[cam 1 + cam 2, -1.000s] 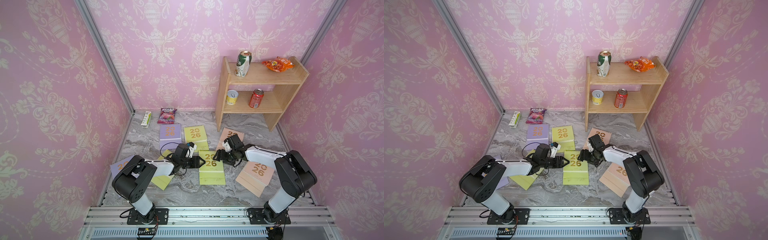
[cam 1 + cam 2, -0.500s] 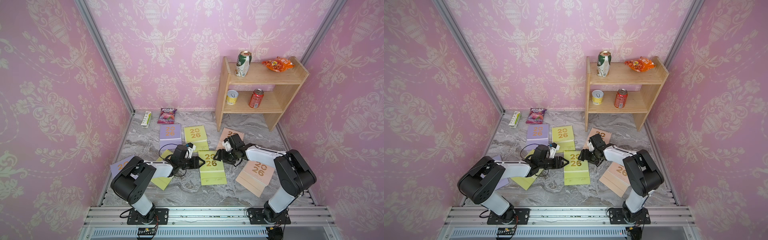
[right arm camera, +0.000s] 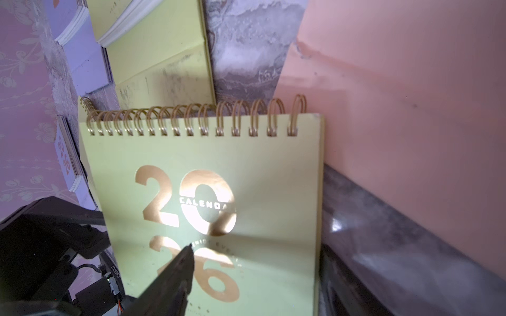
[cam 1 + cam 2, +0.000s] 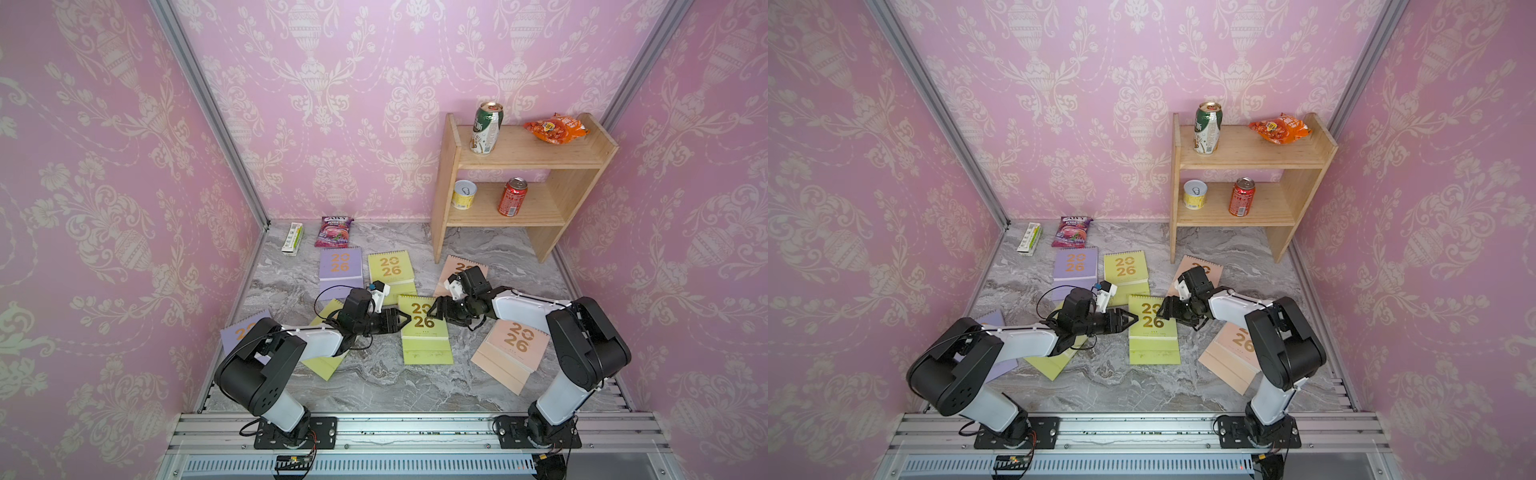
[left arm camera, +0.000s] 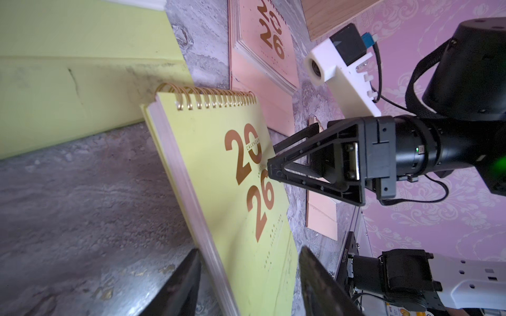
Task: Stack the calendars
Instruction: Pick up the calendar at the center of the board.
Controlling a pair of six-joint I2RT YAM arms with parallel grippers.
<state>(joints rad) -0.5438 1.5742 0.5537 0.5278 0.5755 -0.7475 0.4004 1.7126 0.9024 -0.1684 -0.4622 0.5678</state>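
The middle yellow-green calendar [image 4: 424, 332] is held a little above the centre of the surface [image 4: 374, 386], its spiral toward the back wall. The left end effector [image 4: 406, 319] and right end effector [image 4: 432, 311] flank its side edges. Each has its jaws apart and straddles an edge; both hold the calendar. A good grasp would keep both even on the page block and lift level so the pages don't fan. The peach calendar [image 4: 509, 345] lies just beside it on the right, and another yellow-green one [image 4: 390, 270] is near the spiral. The bare surface in front gives the most room.
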